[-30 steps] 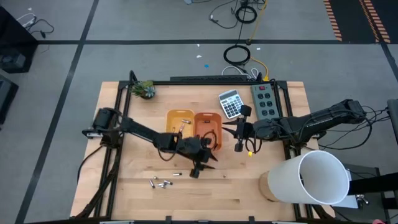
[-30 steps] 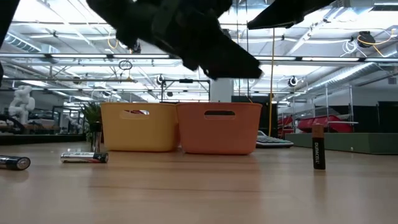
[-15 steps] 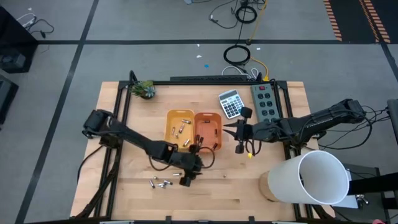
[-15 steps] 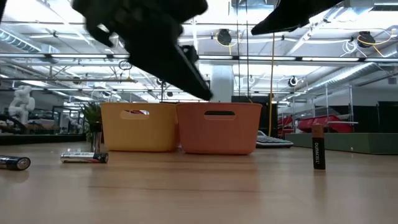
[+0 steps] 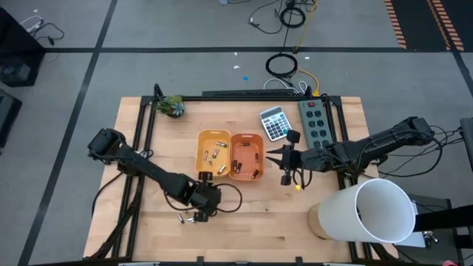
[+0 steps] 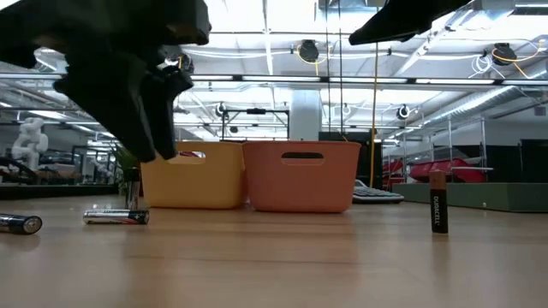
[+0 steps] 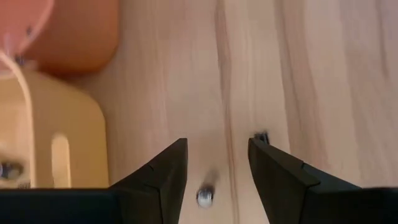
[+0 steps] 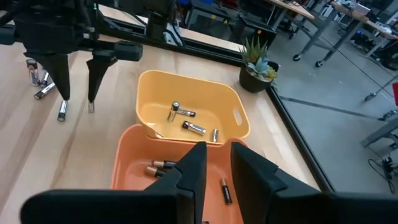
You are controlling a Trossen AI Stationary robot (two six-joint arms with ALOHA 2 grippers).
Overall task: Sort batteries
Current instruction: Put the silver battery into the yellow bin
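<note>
Several loose batteries (image 5: 191, 218) lie in a small cluster on the table (image 5: 148, 229) near its front edge, some pale silvery, some dark. Left gripper (image 5: 198, 216) hovers right above them, fingers parted, holding nothing; step looks like reaching for a pick, next move needs lowering over one cell and closing. Yellow tray (image 5: 205, 140) and orange tray (image 5: 255, 140) already hold sorted ones. One Duracell stands upright (image 6: 437, 201). Right gripper (image 5: 287, 164) waits beside the orange tray, fingers narrowly apart, empty.
</note>
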